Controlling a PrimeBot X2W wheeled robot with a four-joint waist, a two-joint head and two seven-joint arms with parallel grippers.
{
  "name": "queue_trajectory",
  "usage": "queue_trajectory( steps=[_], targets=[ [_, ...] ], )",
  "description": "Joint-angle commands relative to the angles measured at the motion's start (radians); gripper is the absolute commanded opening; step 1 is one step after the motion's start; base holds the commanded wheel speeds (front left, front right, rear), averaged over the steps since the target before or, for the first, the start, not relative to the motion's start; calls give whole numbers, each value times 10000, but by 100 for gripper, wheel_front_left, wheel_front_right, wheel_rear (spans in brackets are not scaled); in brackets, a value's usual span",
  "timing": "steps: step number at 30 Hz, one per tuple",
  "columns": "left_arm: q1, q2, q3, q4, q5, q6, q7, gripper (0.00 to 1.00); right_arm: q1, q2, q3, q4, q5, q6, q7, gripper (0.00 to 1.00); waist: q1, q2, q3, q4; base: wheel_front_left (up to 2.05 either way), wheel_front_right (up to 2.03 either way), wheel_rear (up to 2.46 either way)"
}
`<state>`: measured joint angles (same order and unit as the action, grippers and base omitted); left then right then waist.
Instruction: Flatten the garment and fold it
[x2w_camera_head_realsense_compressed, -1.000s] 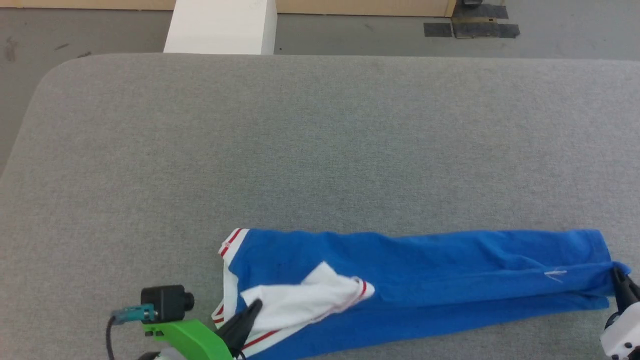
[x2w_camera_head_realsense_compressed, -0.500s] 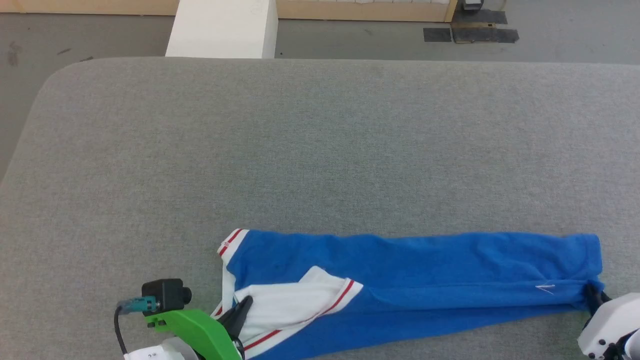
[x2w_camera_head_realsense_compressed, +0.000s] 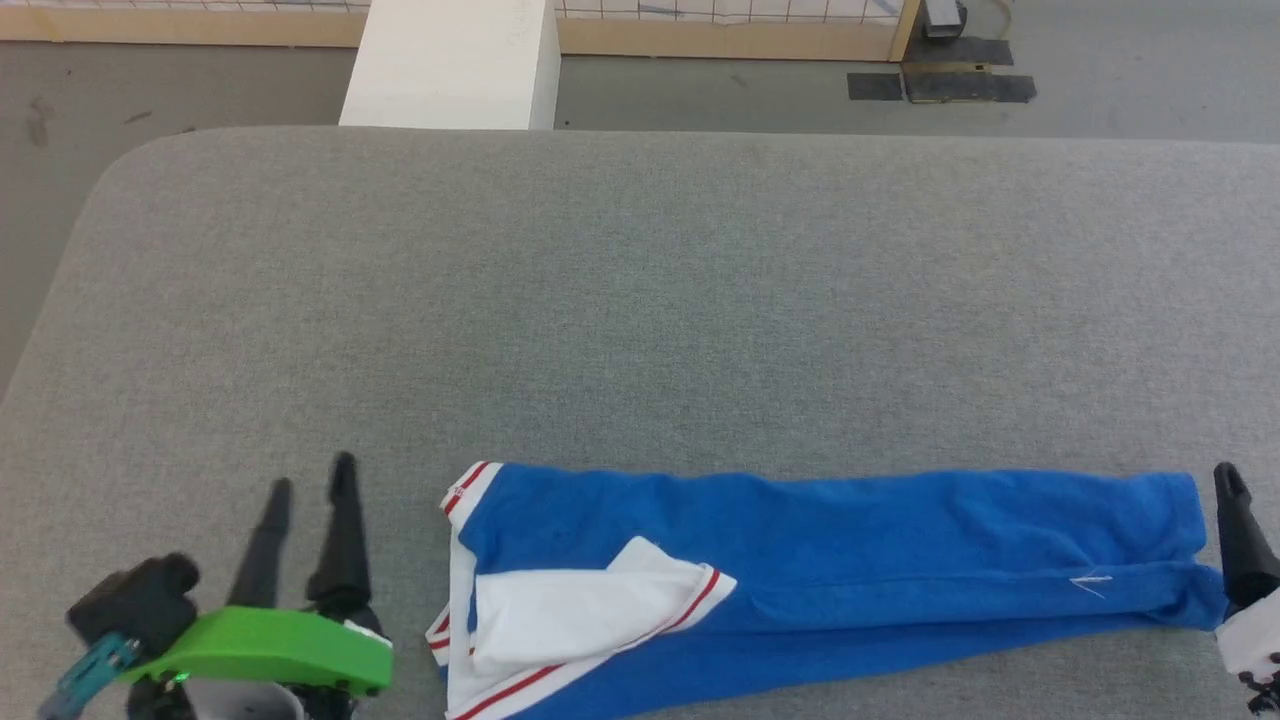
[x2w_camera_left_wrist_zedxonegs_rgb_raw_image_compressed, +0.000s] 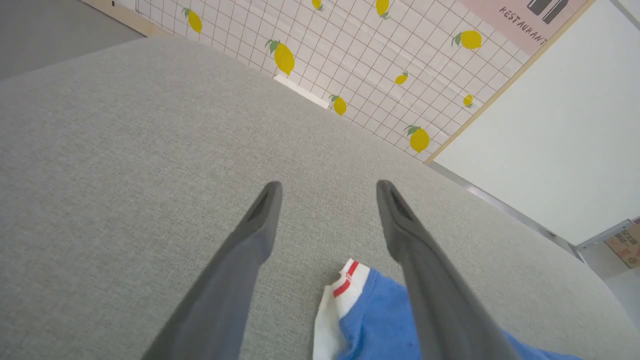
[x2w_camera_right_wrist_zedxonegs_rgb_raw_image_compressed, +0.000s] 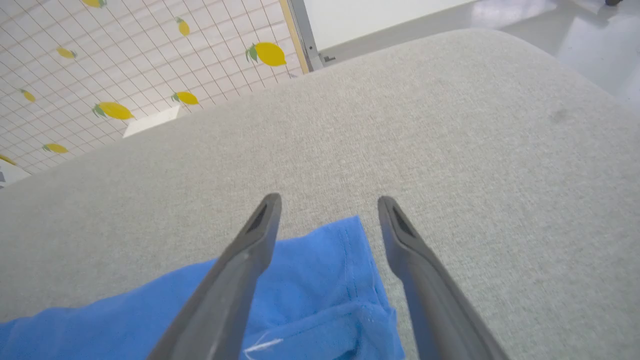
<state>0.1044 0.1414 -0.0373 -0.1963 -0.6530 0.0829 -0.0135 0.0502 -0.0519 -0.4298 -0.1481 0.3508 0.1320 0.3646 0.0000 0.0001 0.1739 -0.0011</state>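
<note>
The shirt (x2w_camera_head_realsense_compressed: 850, 540) lies folded into a long blue band along the near side of the grey table (x2w_camera_head_realsense_compressed: 640, 300), with a white sleeve (x2w_camera_head_realsense_compressed: 570, 610) on top at its left end. The left gripper (x2w_camera_head_realsense_compressed: 310, 480) stands wide and empty just left of it. The right gripper (x2w_camera_right_wrist_zedxonegs_rgb_raw_image_compressed: 328, 199) is also wide, astride the shirt's right corner and gripping nothing.

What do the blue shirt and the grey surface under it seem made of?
The garment: soft matte knit, likely cotton or polyester jersey; it creases and lies limp. The surface: seemingly a woven grey fabric covering, matte, with fine speckled weave and rounded corner.
</note>
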Motion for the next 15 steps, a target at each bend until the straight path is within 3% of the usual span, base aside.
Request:
queue_trajectory(
  steps=[1,2,6,15],
  targets=[
    [113,-74,122,-29,292,83,-494,100,96,4,46,-171,129,-13,-62,100,0,-1,15,-9,0,0,0],
    [204,130,312,140,1513,387,-1806,100,121,2,34,-299,41,-13,29,100,0,-1,69,-35,0,0,0],
    [188,147,340,302,2824,814,-2380,100,-8,-102,-20,95,-174,-13,531,100,0,-1,274,-30,0,0,0],
    [-122,-186,11,292,4043,555,-2479,100,-461,-771,-112,1575,-567,-13,1361,100,0,-1,997,332,0,0,0]
  ],
)
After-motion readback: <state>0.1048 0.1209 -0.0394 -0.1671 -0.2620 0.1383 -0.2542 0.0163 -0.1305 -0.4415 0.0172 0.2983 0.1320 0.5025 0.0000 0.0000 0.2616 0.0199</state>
